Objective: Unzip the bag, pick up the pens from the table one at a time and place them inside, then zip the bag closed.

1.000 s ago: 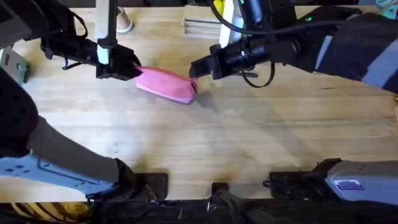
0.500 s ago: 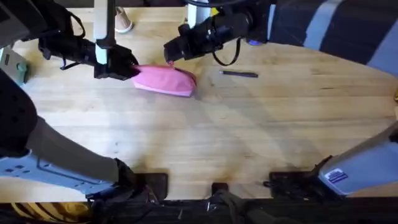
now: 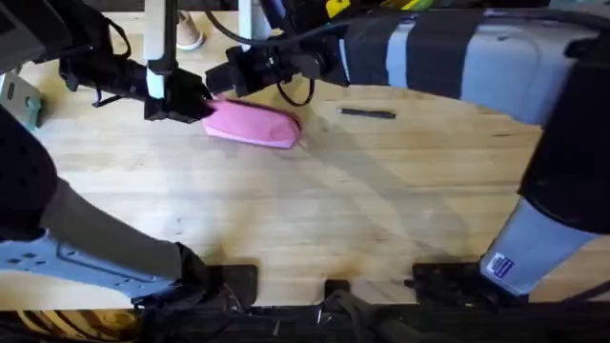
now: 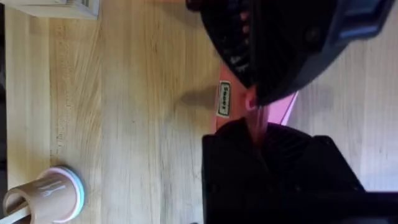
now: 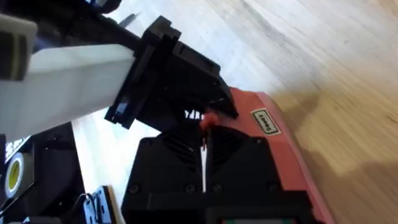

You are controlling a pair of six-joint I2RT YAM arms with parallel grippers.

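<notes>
In the upper left of the frame, the left gripper [image 3: 202, 105] is clamping the bag's [image 3: 253, 125] end; the right gripper [image 3: 215, 84] is pinching its zipper pull, one pen [image 3: 366, 113] lying right of them on the table [image 3: 315, 210].

Pink bag [image 3: 253, 125] lies on tabletop [image 3: 315, 210], upper left of centre. Left pincer [image 3: 197, 103] clamps bag's left end. Right pincer [image 3: 215, 84] sits just above the same end, fingers unclear. One dark pen [image 3: 366, 113] right of bag, apart.
</notes>
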